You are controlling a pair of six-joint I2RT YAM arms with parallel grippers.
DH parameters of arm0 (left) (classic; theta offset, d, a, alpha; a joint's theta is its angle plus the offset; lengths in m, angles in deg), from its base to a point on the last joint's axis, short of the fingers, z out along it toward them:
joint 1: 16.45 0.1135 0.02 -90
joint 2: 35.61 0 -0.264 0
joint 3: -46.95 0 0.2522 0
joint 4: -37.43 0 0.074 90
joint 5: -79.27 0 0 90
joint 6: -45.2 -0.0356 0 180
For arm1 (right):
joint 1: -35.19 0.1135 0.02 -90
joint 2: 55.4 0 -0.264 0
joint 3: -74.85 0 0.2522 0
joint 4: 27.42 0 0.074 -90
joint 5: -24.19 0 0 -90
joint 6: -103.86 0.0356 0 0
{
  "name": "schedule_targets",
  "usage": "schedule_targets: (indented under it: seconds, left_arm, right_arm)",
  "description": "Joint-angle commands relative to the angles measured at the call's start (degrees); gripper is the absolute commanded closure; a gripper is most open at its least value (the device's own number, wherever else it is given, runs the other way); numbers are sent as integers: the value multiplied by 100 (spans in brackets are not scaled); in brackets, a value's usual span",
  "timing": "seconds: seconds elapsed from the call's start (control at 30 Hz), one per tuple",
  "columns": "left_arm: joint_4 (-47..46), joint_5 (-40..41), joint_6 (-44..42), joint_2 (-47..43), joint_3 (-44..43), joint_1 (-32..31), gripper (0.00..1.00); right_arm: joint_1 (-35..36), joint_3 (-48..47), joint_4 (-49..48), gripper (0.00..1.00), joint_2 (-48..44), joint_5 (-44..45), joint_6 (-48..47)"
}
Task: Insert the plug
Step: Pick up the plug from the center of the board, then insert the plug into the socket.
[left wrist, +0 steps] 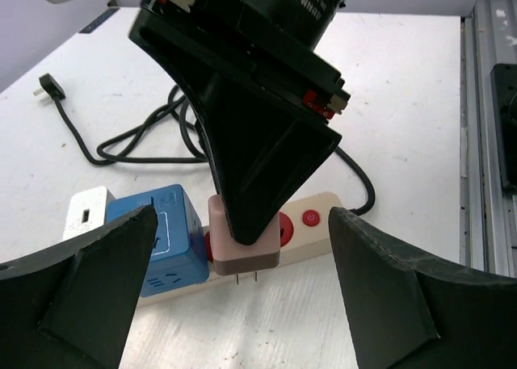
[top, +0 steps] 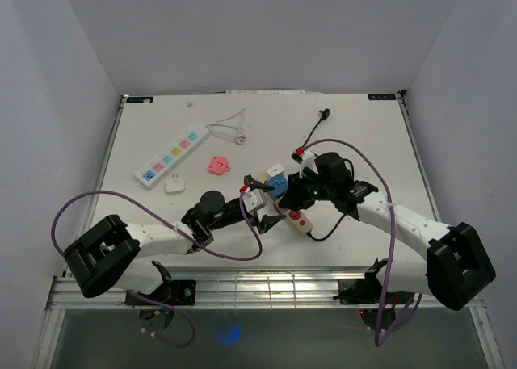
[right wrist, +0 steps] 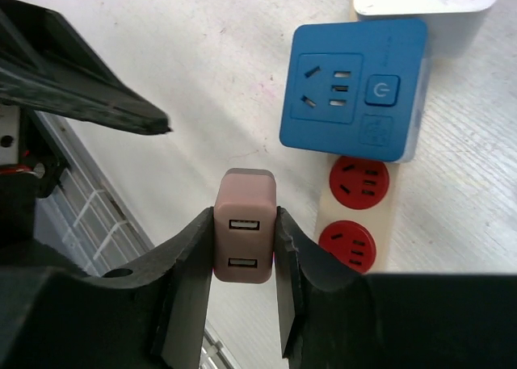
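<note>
The dusty-pink plug [right wrist: 245,211] is clamped between the pads of the right gripper [right wrist: 242,260], whose jaws are closed part-way onto its 2 flat sides, with the USB face turned up toward the wrist. It is held above the beige power strip [left wrist: 325,220], which lies near the near edge of the worktop, slightly right of its middle. The 2 prongs [left wrist: 246,277] are seen bare in the left wrist view, so insertion is judged not yet begun. The left gripper [top: 260,198] is spread fully wide on either side of this spot, and nothing is held by it.

Several faults can be foreseen. In the right wrist view the plug appears offset to one side of the 2 free red sockets [right wrist: 359,181]. If it is lowered so, the prongs would be driven onto plastic. The blue cube adapter [right wrist: 353,86] sits just beside those sockets, and the plug body could be fouled by it. As the strip is pinned by nothing, it may be slid or tipped under the push, and the plug twisted in the pads.
</note>
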Motion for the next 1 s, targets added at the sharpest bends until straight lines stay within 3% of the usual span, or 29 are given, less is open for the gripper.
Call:
schedule_targets:
  seconds: [0.0,0.27,0.4,0.73,0.97]
  left_arm:
    - [-46,75,189,-445,41,-24,2]
    - [533,1358,901,-964,-107,-15,2]
    - [1070,2308,1436,-1008,-301,55,2]
    - [1721,2406,2465,-1000,-389,670,2]
    - [1712,2300,2562,-991,-363,759,2]
  right_arm:
    - [-69,-366,266,92,-304,413,-352]
    - [-96,-577,1171,92,-479,843,-845]
    - [-87,-551,1269,92,-602,1511,-933]
    - [202,-577,1559,92,-374,1906,-1021]
    - [299,-559,1550,92,-190,2127,-1039]
